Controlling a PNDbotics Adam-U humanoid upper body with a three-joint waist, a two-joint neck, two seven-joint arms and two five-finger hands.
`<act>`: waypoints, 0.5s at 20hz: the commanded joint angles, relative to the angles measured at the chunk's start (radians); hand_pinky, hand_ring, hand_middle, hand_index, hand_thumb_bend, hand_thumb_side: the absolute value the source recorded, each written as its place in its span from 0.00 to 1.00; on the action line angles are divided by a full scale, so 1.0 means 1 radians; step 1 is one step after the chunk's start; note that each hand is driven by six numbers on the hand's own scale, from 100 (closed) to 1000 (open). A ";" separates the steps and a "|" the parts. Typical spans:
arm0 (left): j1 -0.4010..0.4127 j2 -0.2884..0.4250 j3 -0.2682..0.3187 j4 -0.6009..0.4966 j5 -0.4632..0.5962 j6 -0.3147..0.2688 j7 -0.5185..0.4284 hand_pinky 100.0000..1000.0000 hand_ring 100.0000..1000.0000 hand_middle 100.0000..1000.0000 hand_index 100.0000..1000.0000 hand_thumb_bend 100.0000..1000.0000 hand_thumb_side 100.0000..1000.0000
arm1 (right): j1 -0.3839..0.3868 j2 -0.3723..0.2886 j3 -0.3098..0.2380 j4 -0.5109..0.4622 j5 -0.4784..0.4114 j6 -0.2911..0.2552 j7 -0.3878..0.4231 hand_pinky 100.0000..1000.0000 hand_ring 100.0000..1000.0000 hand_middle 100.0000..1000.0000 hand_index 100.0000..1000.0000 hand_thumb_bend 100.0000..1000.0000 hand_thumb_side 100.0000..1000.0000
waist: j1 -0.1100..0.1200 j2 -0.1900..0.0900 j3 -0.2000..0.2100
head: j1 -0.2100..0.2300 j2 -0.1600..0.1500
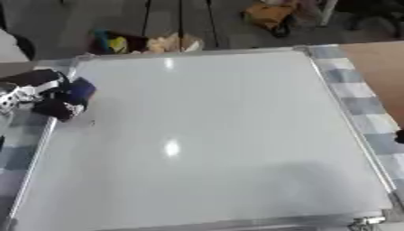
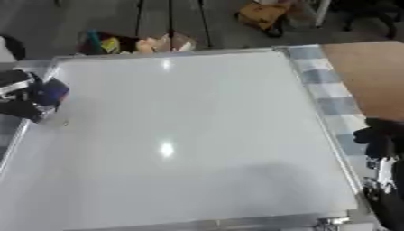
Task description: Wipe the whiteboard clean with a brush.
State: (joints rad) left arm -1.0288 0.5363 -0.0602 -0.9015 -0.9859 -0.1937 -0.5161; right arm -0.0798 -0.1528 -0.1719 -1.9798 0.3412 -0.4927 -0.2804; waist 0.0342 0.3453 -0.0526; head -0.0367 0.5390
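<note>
The whiteboard point(image 1: 213, 140) lies flat and fills most of the view, its silver frame resting on a grey checked cloth point(image 1: 359, 101); its surface shows glare spots and a small dark mark near the left hand. At about 9 o'clock, on the board's left edge, the left hand point(image 1: 47, 97) has its fingers curled round a dark blue brush point(image 1: 79, 90), which sits on the board just inside the frame. The right hand point(image 2: 380, 135) shows at 4 o'clock, off the board's right edge; whether its fingers are open cannot be told.
</note>
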 commanded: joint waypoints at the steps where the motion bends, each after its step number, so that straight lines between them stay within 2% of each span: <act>1: -0.022 0.018 -0.001 -0.014 -0.007 -0.004 -0.006 0.44 0.49 0.23 0.23 0.00 0.56 | -0.005 -0.003 -0.004 -0.020 0.001 0.000 0.004 0.41 0.48 0.37 0.64 0.00 0.66 | -0.002 -0.019 0.001 | 0.002 -0.003; 10: -0.014 0.014 -0.018 -0.019 -0.011 -0.013 -0.051 0.46 0.49 0.23 0.25 0.00 0.57 | -0.004 -0.002 -0.005 -0.020 -0.003 0.002 0.002 0.41 0.48 0.37 0.64 0.00 0.65 | -0.004 -0.021 0.002 | -0.002 0.002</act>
State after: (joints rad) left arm -1.0280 0.5351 -0.0772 -0.9069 -0.9903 -0.2061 -0.5591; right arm -0.0796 -0.1483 -0.1720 -1.9798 0.3410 -0.4904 -0.2789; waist 0.0317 0.3453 -0.0522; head -0.0374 0.5404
